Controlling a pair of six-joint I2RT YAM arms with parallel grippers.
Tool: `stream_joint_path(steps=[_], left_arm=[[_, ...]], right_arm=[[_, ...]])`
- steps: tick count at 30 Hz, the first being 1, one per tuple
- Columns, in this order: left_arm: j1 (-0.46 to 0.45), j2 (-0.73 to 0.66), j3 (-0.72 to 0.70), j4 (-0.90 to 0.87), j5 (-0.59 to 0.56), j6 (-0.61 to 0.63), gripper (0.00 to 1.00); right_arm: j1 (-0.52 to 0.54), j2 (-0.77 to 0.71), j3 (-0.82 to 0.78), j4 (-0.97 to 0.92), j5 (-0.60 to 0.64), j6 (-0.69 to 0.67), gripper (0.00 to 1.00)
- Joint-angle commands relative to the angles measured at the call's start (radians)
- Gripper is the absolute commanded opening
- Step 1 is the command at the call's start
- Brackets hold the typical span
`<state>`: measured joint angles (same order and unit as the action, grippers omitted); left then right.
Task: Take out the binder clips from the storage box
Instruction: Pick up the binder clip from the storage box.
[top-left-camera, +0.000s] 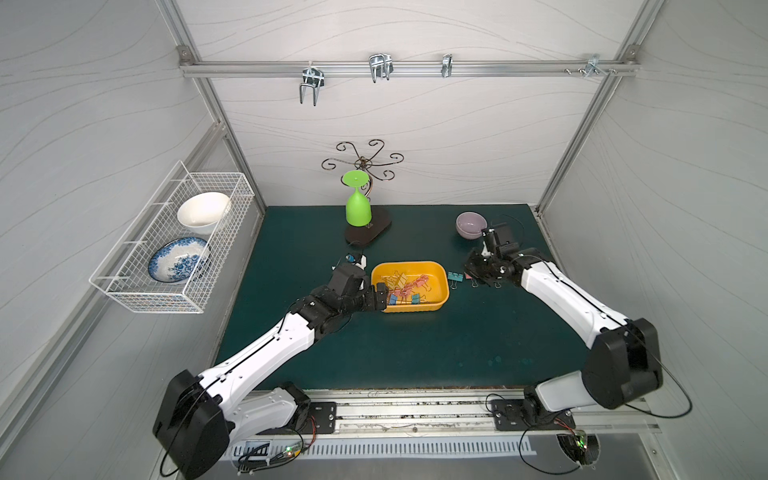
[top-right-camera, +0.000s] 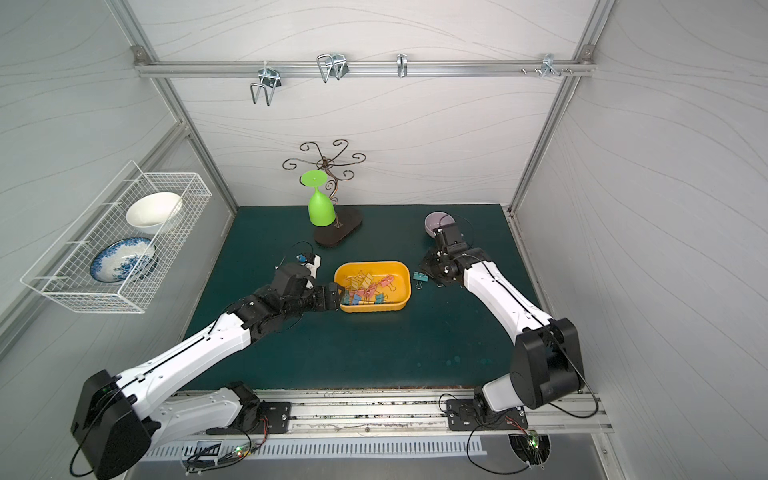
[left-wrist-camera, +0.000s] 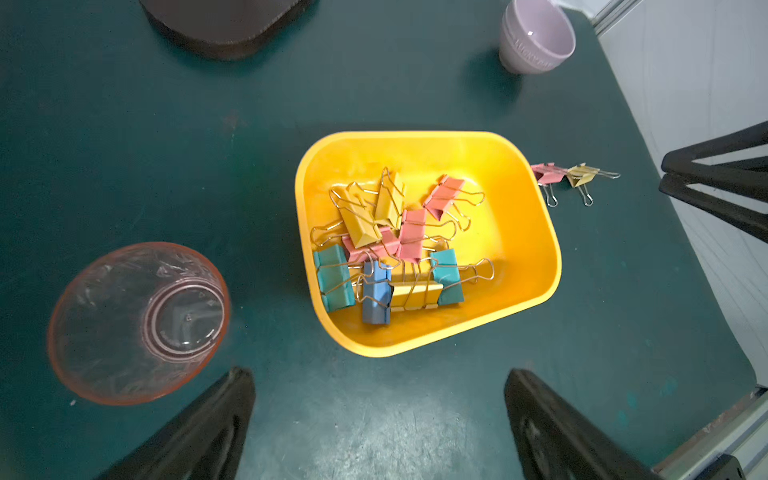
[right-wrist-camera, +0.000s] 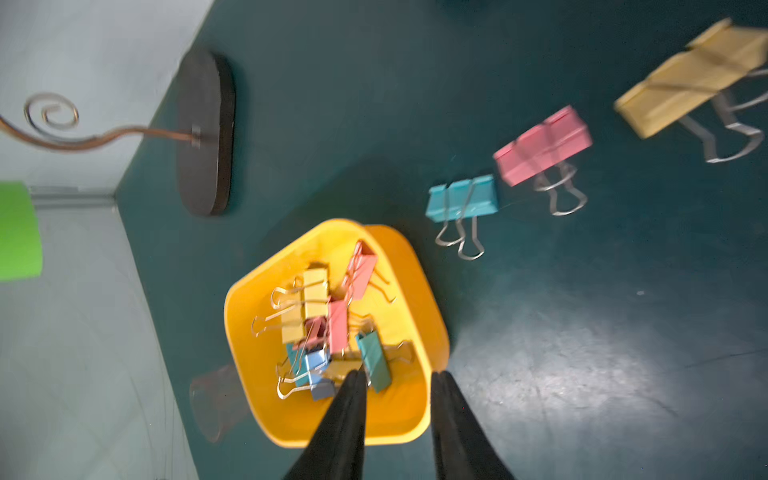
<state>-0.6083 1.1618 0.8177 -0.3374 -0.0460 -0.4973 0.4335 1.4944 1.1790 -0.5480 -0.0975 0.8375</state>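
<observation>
Binder clips (top-left-camera: 405, 286) lie tangled in the storage box (top-left-camera: 441, 286) at frame centre. Three loose clips (right-wrist-camera: 461, 197) sit on the counter (top-left-camera: 415, 353) to its right. They are probably light and stiff with slippery wire, so pinch the coloured body. The left tool (left-wrist-camera: 380, 374) gapes wide; the right tool (right-wrist-camera: 399, 376) is parted and empty.

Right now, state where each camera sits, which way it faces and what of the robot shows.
Top views: high above the arms' bases, looking down over the whole table; both arms show.
Left wrist: on the left arm, looking down into the yellow box; the left gripper shows, wide open.
Right wrist: on the right arm, facing the box and three loose clips; the right gripper shows, slightly open.
Shared: all four show the box of clips.
</observation>
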Motion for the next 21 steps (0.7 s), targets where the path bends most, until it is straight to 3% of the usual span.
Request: stream_joint_path(steps=[1,7,21], left_arm=[[0.007,0.062,0.1,-0.038,0.056,-0.018,0.99],[0.007,0.126,0.141,-0.072,0.01,-0.014,0.99],[0.007,0.095,0.074,0.012,0.063,-0.006,0.98]], right_arm=[[0.081,0.087,0.061,-0.023,-0.07,-0.069,0.33],[0.152,0.201,0.08,0.001,-0.034,-0.028,0.38],[0.145,0.36,0.165,0.009,-0.077,0.021,0.38]])
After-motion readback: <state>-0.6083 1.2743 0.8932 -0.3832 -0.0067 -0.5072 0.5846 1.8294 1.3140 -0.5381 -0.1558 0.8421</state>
